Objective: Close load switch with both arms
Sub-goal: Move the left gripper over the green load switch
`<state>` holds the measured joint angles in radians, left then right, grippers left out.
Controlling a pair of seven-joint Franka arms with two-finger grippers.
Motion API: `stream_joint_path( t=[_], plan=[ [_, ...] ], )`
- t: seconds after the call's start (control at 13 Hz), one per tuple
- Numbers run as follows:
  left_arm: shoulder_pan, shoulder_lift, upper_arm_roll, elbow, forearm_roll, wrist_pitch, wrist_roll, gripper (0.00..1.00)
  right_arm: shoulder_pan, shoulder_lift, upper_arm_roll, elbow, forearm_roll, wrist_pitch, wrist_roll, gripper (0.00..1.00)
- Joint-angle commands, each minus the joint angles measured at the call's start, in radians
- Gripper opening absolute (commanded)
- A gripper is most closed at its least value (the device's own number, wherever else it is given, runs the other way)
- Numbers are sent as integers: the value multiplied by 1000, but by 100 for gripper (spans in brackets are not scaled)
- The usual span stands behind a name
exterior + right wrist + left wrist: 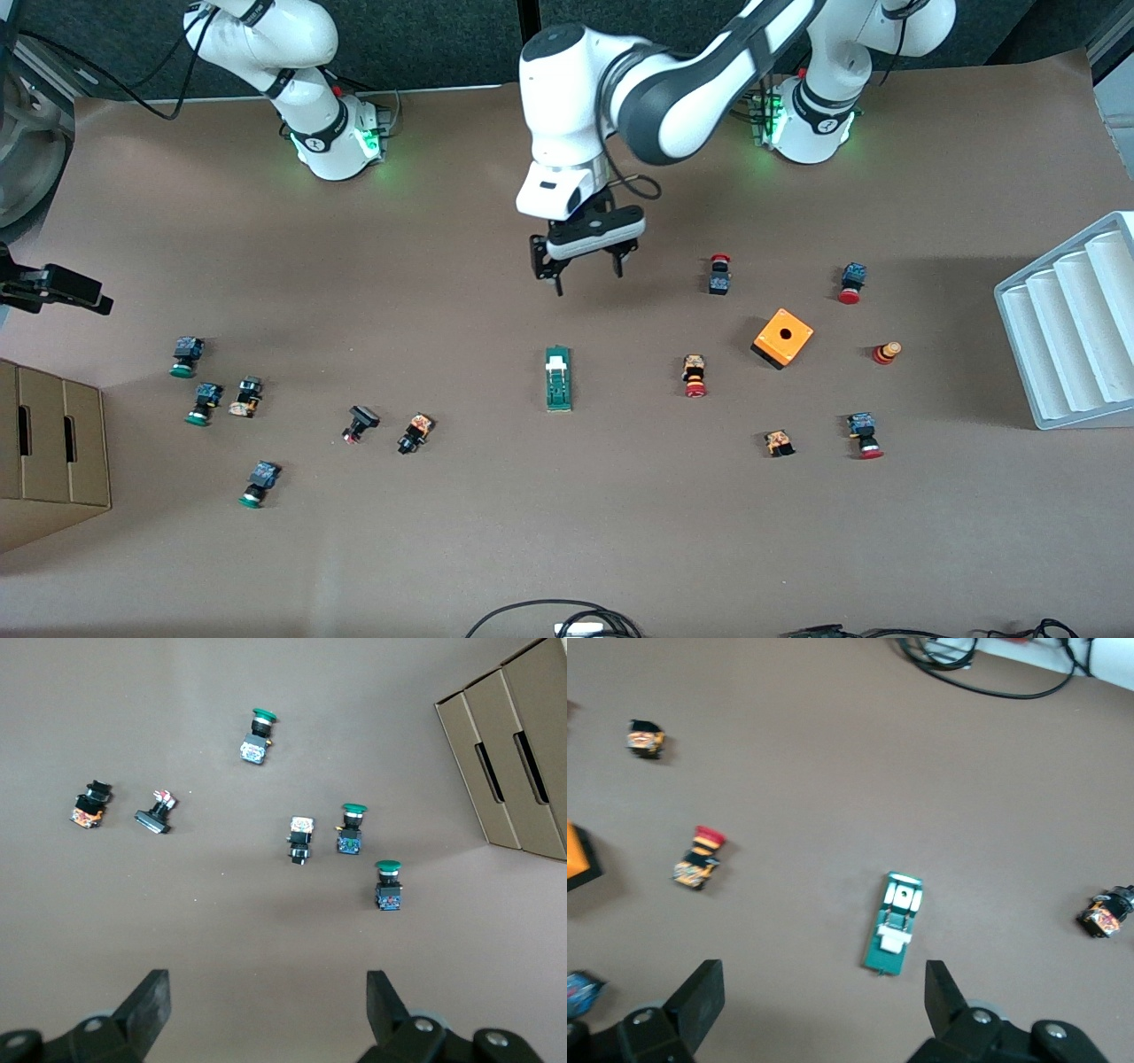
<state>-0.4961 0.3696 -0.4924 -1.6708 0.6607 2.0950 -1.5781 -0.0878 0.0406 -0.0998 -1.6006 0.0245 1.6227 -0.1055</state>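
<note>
— Two tools, both spread wide and gripping nothing?

— Yes. The left tool [586, 266] hangs above bare tabletop [567, 532] in the upper middle of the front view. The right tool [266, 1010] shows also in its own wrist view, over the green-capped push-buttons [347, 828] near the cardboard box [49, 452] at the frame's lower left edge.

— And the load switch [558, 379]?

— It lies flat at the centre of the front view, lower in the frame than the left tool, its white piece at the end toward the robots' bases. The left wrist view shows it [894, 922] between that tool's fingers [700, 997], untouched.

— Anything close by?

— An orange cube [783, 337] sits toward the left arm's end, with red-capped push-buttons [695, 376] around it.
</note>
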Motion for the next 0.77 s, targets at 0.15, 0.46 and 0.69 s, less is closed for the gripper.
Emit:
stream_joint_path(
  t=[0.15,0.46,0.69],
  plan=[
    [-88,132,8,13,273,48,-216,100,2,-1,0,5,-17,5,-2,100],
    [-142,256,8,5,573,50,-457,100,3,-1,0,5,-17,6,-2,100],
    [-162,343,9,3,776,50,-580,100,5,-2,0,5,-15,5,0,100]
  ],
)
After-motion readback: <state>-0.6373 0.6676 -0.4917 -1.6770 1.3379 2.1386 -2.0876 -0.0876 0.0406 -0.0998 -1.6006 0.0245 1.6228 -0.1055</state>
